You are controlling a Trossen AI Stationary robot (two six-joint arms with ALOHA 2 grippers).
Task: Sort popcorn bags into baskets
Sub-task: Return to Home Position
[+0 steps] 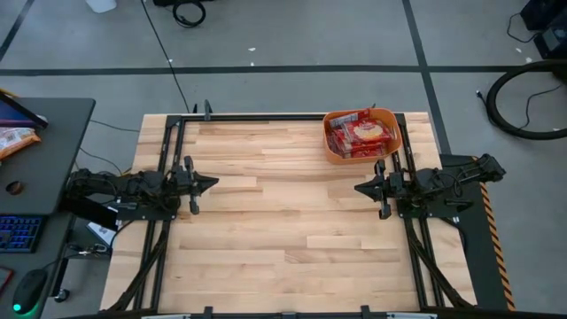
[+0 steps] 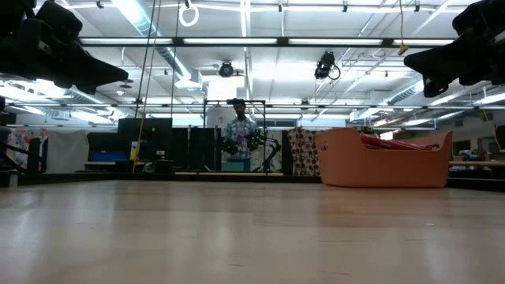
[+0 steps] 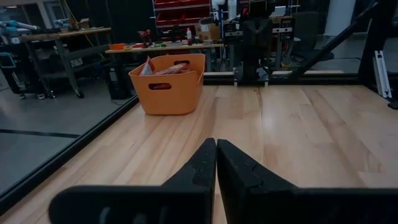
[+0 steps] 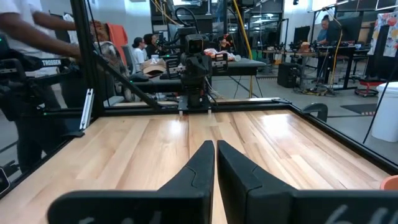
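The orange basket (image 1: pixel 362 135) stands at the table's far right corner, and it also shows in the low view (image 2: pixel 384 158) and the left wrist view (image 3: pixel 168 83). Red popcorn bags (image 1: pixel 361 134) with cream centres lie piled inside it, their tops poking above the rim (image 3: pixel 163 68). My left gripper (image 1: pixel 213 184) hovers shut above the table's left side, pointing right. My right gripper (image 1: pixel 358 188) hovers shut above the right side, pointing left, just near of the basket. Both sets of fingers meet at the tips in their wrist views (image 3: pixel 216 144) (image 4: pixel 214 145).
A black metal frame (image 1: pixel 266 117) runs along the table's far and side edges. Bare wood lies between the two grippers. A dark desk with a keyboard and a snack packet (image 1: pixel 16 139) stands left of the table. A person (image 2: pixel 241 136) stands in the room beyond the far edge.
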